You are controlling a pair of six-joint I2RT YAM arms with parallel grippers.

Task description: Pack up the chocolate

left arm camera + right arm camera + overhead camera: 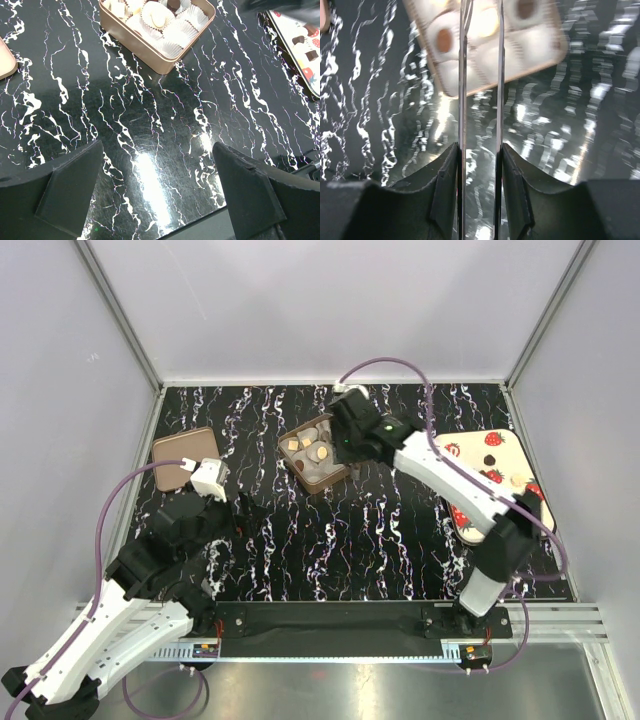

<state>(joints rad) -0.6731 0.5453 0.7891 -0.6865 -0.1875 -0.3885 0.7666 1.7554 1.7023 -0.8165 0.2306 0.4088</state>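
**Overhead, the right arm hangs above the chocolate box**

Centrally, toward the back of the black marbled table, sits a tan box lined with white paper cups. Some of the chocolate already lies in those cups: a couple of brown pieces and three pale ones. More dark pieces rest on the strawberry-printed tray at the right, well apart from the box.

The right gripper is poised over the box, and two thin metal blades run forward from its fingers. They stand parallel with a narrow gap between them. A pale shape shows in that gap, but the wrist view is blurred, and whether anything is pinched I cannot tell.

The left gripper is spread wide, grasping nothing, high over bare table near the front. The box's lid lies off to the left.
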